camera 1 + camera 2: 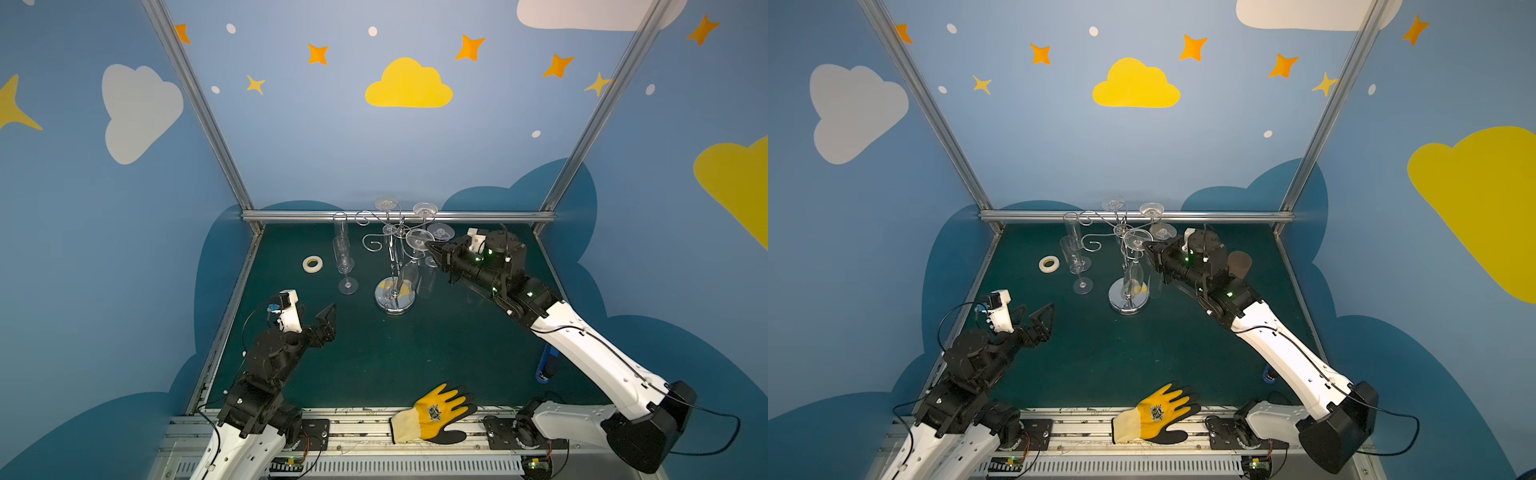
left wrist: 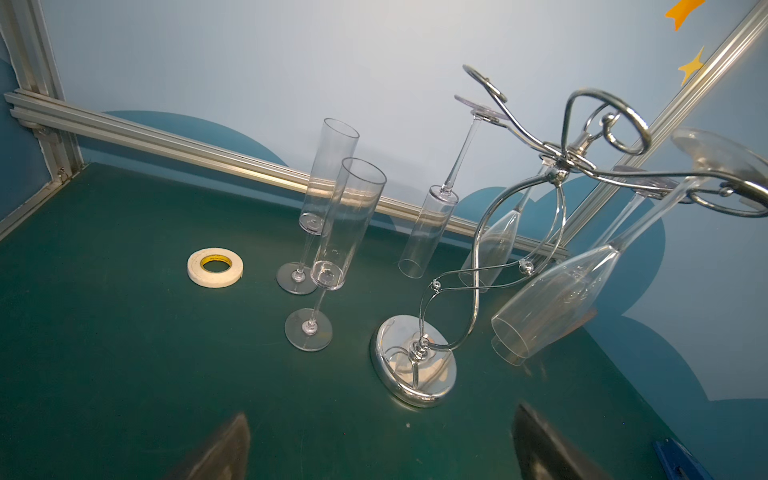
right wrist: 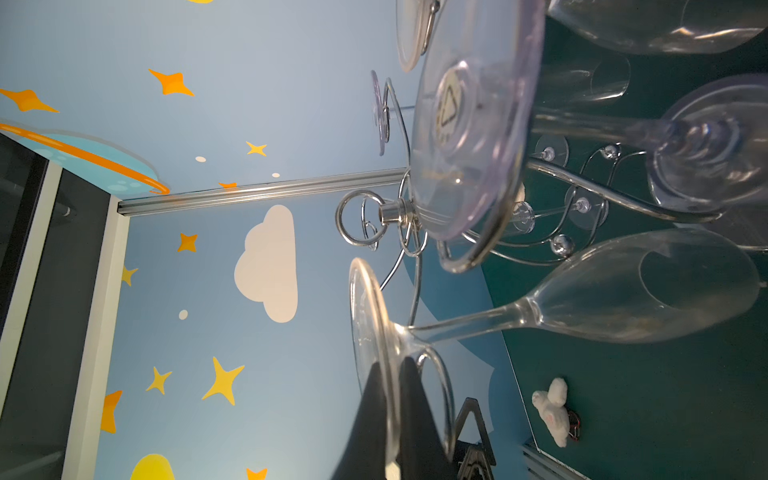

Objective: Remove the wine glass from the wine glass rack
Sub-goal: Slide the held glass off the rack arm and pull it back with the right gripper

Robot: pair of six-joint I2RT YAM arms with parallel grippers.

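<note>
The wine glass [image 1: 417,240] hangs upside down from an arm of the wine glass rack [image 1: 395,306]. The right fingers [image 3: 417,424] pinch the rim of its foot. The left fingers [image 2: 544,453] are spread over the tabletop [image 1: 415,353], well apart from the rack.

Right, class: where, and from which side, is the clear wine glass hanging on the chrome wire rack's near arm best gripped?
Likely the edge of the round foot of the clear wine glass, from the right: exposed above the chrome wire rack, where the right gripper pinches it.
</note>
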